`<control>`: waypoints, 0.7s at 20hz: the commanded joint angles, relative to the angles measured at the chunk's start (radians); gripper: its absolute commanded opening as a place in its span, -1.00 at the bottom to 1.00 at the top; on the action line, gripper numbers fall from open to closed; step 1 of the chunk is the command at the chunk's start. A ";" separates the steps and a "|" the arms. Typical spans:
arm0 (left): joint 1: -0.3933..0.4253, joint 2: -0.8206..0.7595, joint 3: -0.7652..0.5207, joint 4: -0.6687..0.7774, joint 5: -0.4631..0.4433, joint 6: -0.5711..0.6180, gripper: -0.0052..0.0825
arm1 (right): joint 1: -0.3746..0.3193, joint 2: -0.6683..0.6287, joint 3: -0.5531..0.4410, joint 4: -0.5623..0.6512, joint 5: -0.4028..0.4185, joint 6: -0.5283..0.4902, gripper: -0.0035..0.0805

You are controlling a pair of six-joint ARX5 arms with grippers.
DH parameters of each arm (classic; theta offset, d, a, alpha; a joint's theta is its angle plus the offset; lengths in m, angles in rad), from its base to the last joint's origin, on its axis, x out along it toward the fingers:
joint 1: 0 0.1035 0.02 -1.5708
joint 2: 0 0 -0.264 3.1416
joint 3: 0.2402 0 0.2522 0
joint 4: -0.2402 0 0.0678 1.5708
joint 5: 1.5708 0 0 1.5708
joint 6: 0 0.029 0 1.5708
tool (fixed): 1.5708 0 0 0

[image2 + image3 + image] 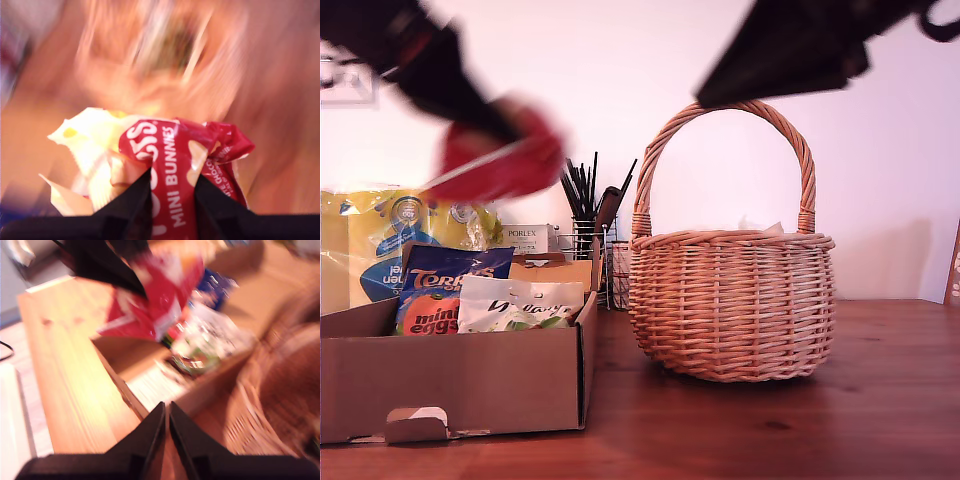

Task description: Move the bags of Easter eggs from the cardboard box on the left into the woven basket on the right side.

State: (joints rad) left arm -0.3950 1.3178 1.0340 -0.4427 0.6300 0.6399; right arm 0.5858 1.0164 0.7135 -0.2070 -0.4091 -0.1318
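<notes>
A red-and-white Mini Bunnies bag (175, 165) is pinched between the jaws of my first gripper (172, 185). In the exterior view that gripper (503, 128) hangs blurred with the red bag (525, 160) above the cardboard box (470, 380) at the view's left. In the box stand a dark blue Terry's mini eggs bag (428, 315) and a white bag with green print (520, 303). The woven basket (730, 300) stands right of the box. My second gripper (166, 422) is shut and empty, high above the basket's handle (705, 100).
Behind the box lean a large yellow pack (380, 240), a white Porlex box (525, 238) and a black wire utensil holder (585, 240). The wooden table (770, 430) carries everything. Its edge (55, 370) shows in the second wrist view, beside the box (150, 385) and the basket (280, 390).
</notes>
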 commanded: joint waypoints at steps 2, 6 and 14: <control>-0.080 0.024 0.002 0.144 0.023 -0.082 -0.59 | -0.031 -0.076 0.004 -0.060 0.000 0.000 -0.95; -0.183 0.101 0.002 0.367 0.015 -0.129 -0.59 | -0.100 -0.179 0.004 -0.219 0.000 -0.006 -0.95; -0.343 0.360 0.002 0.849 -0.218 -0.204 -0.59 | -0.155 -0.270 0.004 -0.333 0.005 -0.026 -0.95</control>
State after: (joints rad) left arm -0.7303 1.6665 1.0344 0.3614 0.4335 0.4446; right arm 0.4370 0.7502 0.7147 -0.5396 -0.4053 -0.1555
